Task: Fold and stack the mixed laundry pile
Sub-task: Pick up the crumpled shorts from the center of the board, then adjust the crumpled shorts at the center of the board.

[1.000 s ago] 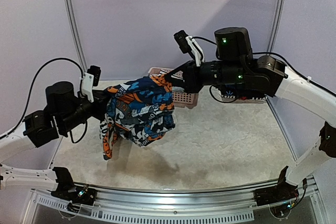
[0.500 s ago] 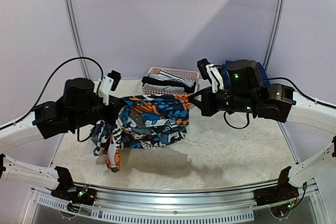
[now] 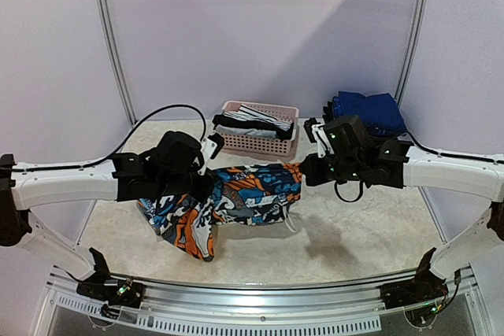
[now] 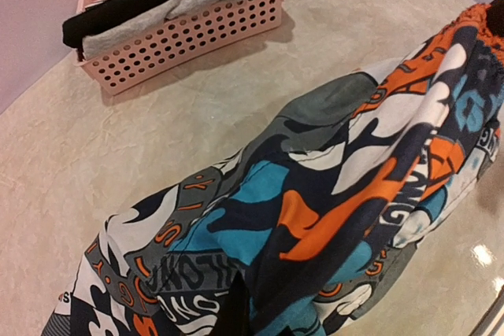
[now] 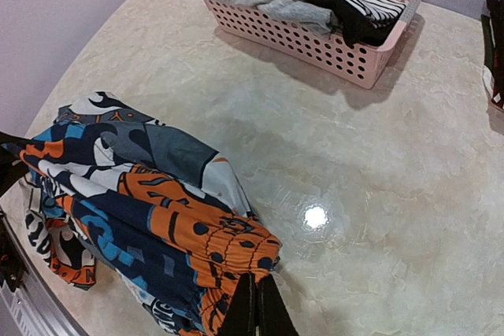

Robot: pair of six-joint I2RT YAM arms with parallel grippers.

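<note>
An orange, blue, black and white patterned garment [image 3: 252, 194] hangs stretched between my two grippers, low over the table's middle. My left gripper [image 3: 206, 184] is shut on its left end, where loose folds sag down to the table. In the left wrist view the cloth [image 4: 331, 186] covers most of the left gripper [image 4: 236, 308]. The right gripper [image 3: 303, 171] is shut on the orange waistband at the right end; the right wrist view shows this gripper [image 5: 256, 293] pinching the gathered edge of the garment [image 5: 142, 202]. Black-and-white striped pieces [image 3: 253, 116] of the laundry pile lie in the basket.
A pale pink slatted basket [image 3: 260, 145] stands at the back middle, also in the left wrist view [image 4: 189, 37] and the right wrist view [image 5: 315, 33]. A folded navy stack [image 3: 368, 109] lies at the back right. White frame posts rise at the back.
Both arms have come down and forward. The patterned garment, bunched and held high a second ago, is now pulled out wide between the grippers, just above the table.
</note>
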